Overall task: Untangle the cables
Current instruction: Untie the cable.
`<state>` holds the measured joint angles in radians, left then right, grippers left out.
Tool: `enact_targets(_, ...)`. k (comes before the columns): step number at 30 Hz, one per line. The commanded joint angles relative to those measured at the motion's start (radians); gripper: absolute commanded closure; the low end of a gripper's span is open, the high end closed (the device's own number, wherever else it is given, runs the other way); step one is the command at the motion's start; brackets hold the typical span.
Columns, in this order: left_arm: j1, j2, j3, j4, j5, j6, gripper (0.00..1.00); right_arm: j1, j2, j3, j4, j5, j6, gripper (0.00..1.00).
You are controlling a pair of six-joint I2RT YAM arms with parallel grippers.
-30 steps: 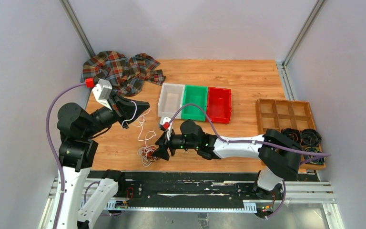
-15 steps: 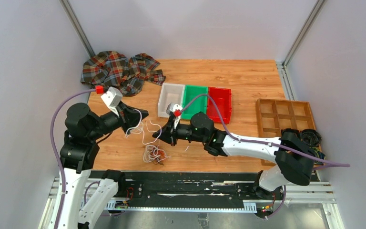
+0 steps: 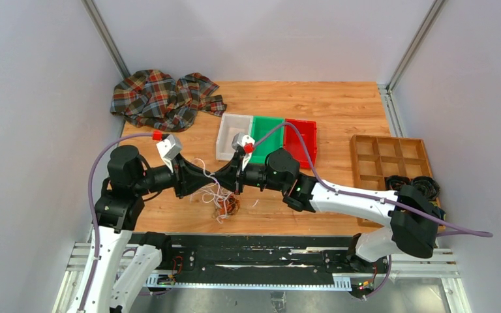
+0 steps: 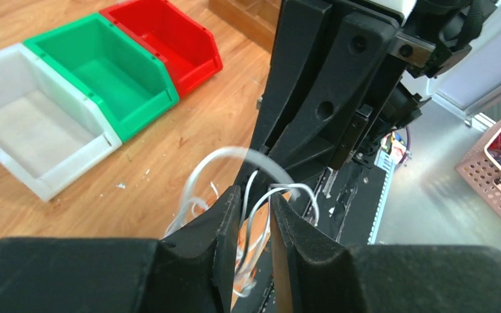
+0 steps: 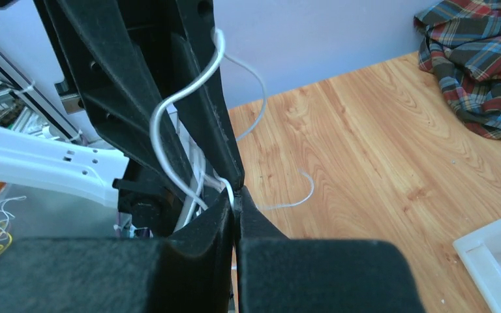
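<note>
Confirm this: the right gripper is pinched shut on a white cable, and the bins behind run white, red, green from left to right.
Only the bin order is wrong. The top external view shows white bin, green bin, red bin from left to right. The right gripper is shut on the white cable.

No legible text, no labels, no brand marks, no numbers anywhere.

White cables (image 4: 254, 155) (red-green plaid cloth (image 3: 163, 98))
</note>
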<state>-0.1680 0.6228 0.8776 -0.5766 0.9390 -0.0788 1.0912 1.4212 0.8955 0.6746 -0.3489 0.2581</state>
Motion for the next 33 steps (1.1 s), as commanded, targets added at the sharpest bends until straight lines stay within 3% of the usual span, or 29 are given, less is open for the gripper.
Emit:
enact_targets(1, -0.005, -0.039, -0.056, 0.082, 0.089, -0.026, 0.73, -0.010, -0.046, 0.085, 0.035, 0.012, 0.032, 0.99)
enact_targets(10, -0.005, -0.063, -0.115, 0.194, 0.050, -0.126, 0.71, 0.003, -0.048, 0.184, 0.008, 0.013, 0.044, 0.99)
enact_targets(14, -0.005, -0.077, -0.125, 0.192, 0.031, -0.130, 0.56, 0.011, -0.043, 0.221, 0.005, 0.021, 0.043, 0.99)
enact_targets(26, -0.005, -0.116, -0.068, 0.083, -0.027, -0.036, 0.39, 0.002, -0.068, 0.295, -0.068, 0.065, 0.007, 0.99)
enact_targets(29, -0.005, -0.095, -0.029, 0.048, -0.121, 0.013, 0.48, 0.000, -0.083, 0.312, -0.099, 0.059, 0.005, 1.00)
enact_targets(33, -0.005, -0.058, 0.048, 0.038, -0.186, 0.086, 0.87, -0.009, -0.109, 0.321, -0.130, 0.049, -0.003, 1.00)
